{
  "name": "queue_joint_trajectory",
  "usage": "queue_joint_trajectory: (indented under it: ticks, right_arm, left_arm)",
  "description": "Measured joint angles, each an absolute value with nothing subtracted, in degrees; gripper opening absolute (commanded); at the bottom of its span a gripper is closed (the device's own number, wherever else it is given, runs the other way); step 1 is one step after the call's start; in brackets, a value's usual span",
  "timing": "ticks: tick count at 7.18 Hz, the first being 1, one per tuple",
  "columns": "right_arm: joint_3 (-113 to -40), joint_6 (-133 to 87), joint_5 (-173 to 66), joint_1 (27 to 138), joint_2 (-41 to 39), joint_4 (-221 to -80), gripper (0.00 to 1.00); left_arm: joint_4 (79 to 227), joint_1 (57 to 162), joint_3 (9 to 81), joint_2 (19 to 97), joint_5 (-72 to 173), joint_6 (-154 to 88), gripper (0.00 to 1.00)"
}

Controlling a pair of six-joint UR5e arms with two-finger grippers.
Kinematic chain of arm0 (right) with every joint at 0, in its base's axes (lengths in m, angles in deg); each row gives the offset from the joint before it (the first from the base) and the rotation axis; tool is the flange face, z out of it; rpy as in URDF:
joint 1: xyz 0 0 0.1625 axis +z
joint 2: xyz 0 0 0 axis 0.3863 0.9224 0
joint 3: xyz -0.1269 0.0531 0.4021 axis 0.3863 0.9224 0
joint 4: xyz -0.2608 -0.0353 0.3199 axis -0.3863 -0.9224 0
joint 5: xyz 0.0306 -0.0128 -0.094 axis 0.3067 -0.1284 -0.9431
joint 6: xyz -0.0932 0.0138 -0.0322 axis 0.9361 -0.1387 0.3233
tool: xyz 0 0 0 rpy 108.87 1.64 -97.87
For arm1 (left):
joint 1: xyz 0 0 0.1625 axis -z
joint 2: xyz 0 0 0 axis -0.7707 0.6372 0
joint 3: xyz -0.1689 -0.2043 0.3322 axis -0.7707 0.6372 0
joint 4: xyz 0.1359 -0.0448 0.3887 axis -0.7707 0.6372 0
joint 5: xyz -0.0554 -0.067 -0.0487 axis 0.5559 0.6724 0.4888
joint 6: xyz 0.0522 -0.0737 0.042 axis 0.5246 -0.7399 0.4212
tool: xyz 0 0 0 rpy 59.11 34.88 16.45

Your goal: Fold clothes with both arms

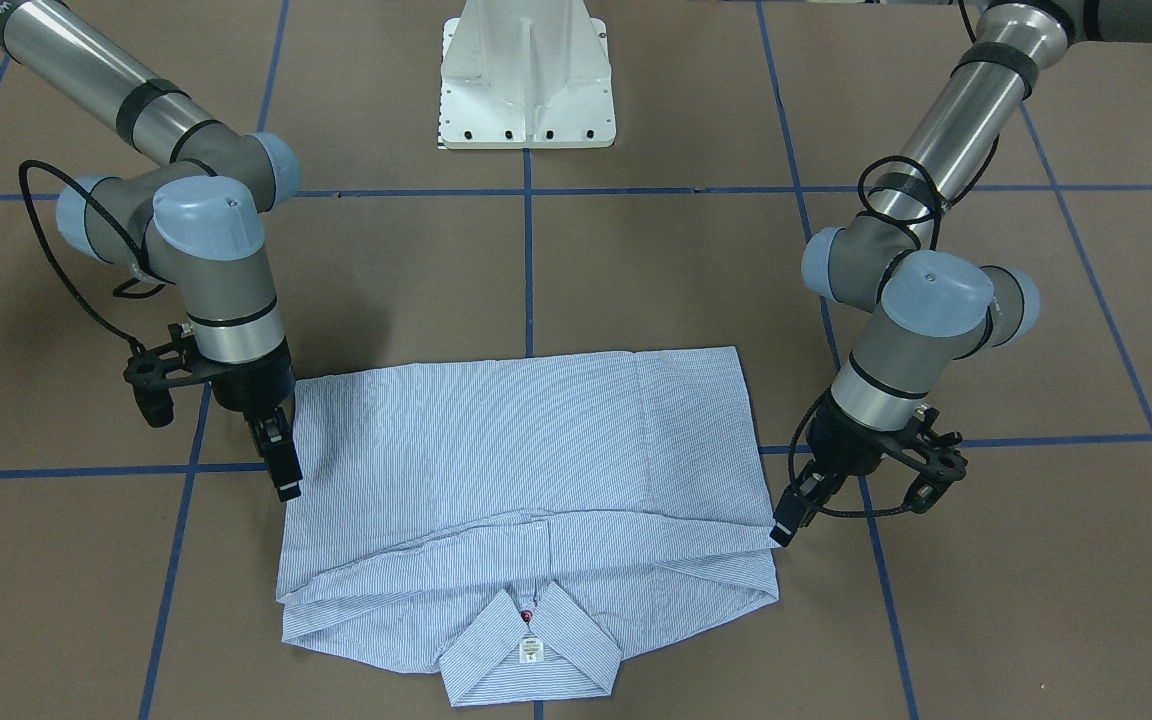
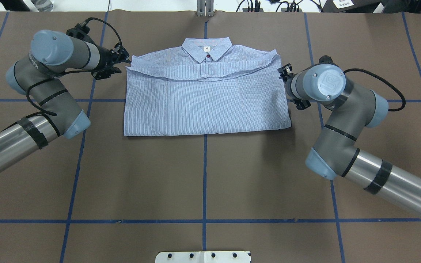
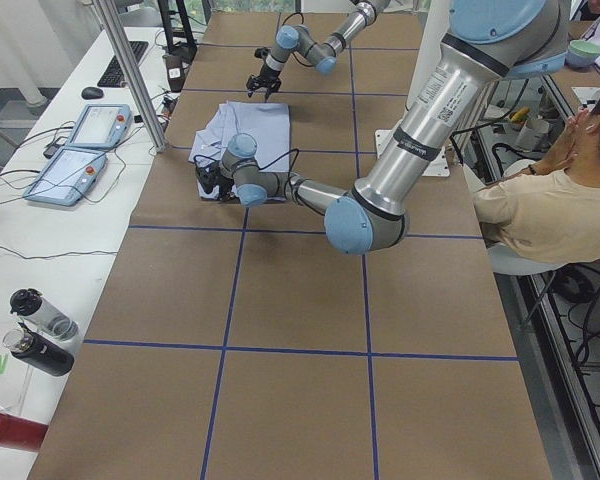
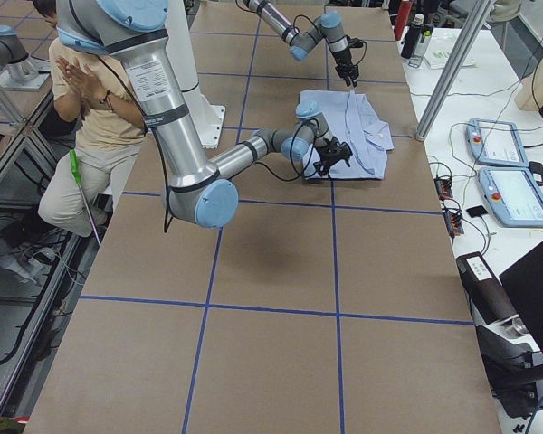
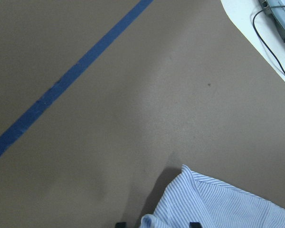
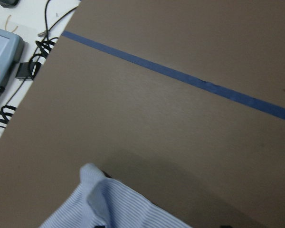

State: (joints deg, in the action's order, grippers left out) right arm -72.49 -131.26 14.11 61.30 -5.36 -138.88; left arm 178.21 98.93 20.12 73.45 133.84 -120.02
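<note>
Overhead exterior view: a light blue striped shirt [image 2: 207, 102] lies folded into a neat rectangle on the brown surface [image 2: 203, 175], in the half farther from the robot. It straddles the blue tape line [image 2: 204, 171] that runs down the middle. Its collar [image 2: 206, 46] points away from the robot, with a dark red button [image 1: 527, 615] and a white neck label [image 1: 530, 650] showing at the neck. A folded band of cloth crosses the shirt just below the collar.

The left gripper [image 1: 784, 522] sits low at the shirt's edge on the robot's left, touching or just beside the corner where that band ends. The right gripper [image 1: 284, 470] stands at the opposite edge, slightly nearer the robot than its partner. The garment spans the whole gap between the two.

In each wrist view a corner of striped cloth fills the bottom of the frame. Dark fingertips barely show on either side of it, set apart, so both sets of jaws appear spread with cloth between them rather than clamped on it.

The robot's white pedestal base [image 1: 528, 90] stands behind the arms. A seated person [image 3: 540, 210] in a tan top, hands raised, appears beside the surface in the side views.
</note>
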Motion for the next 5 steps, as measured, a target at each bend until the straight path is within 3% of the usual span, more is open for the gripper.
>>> queue_joint_trajectory:
  ticks: [3, 4, 5]
  right_arm:
    - [-77.0, -132.2, 14.1, 57.2, -0.7, -138.9, 0.88]
    - [-77.9, -132.3, 14.1, 56.7, 0.1, -139.1, 0.85]
    - [-79.2, -132.3, 14.2, 56.3, 1.1, -139.2, 0.77]
  left_arm:
    - [178.1, 98.9, 21.1, 73.1, 133.8, -120.2, 0.54]
    - [178.1, 98.9, 21.6, 72.8, 133.7, -120.3, 0.54]
    - [178.1, 98.9, 21.9, 72.7, 133.7, -120.4, 0.54]
